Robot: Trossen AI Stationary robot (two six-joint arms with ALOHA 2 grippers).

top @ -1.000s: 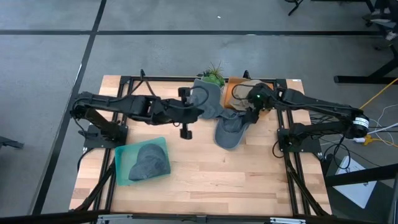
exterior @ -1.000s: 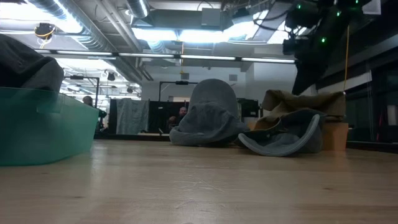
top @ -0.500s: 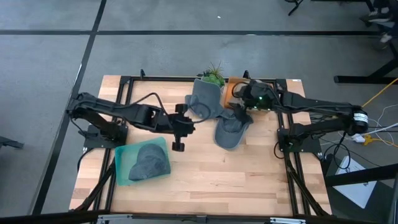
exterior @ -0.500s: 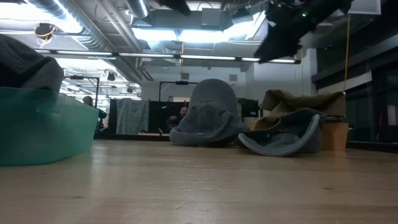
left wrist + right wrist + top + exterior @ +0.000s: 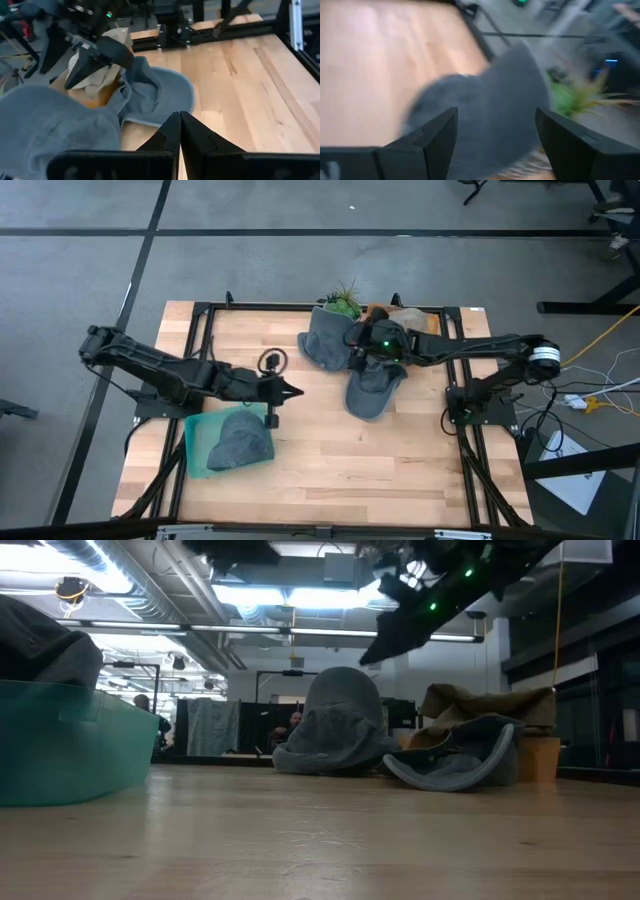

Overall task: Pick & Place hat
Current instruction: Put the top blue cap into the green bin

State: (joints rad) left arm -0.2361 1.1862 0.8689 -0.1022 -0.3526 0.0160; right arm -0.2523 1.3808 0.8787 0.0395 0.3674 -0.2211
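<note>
Three hats lie at the table's far middle. A rounded grey hat [image 5: 322, 343] [image 5: 335, 725] rests on its rim. A grey cap [image 5: 370, 392] [image 5: 460, 762] lies beside it. A tan hat [image 5: 405, 315] [image 5: 485, 700] sits on a brown box. My right gripper [image 5: 352, 340] [image 5: 495, 145] hovers open just above the rounded grey hat [image 5: 490, 110], clear of it in the low view [image 5: 385, 640]. Another grey hat [image 5: 242, 442] lies in the teal bin [image 5: 196, 428]. My left gripper [image 5: 290, 391] [image 5: 180, 131] is shut and holds nothing, in the air beside the bin.
A small green plant [image 5: 345, 302] stands at the far edge behind the hats. The black frame rails [image 5: 300, 307] run round the table. Bare wood [image 5: 380, 470] spreads across the near half. The teal bin [image 5: 70, 750] fills the near left.
My left gripper has drawn back toward the table's left edge and sunk, ending beside the teal bin, still shut. My right gripper has swung toward the table's left, from over the tan hat to over the rounded grey hat, tipping up closer to level. No hat has moved.
</note>
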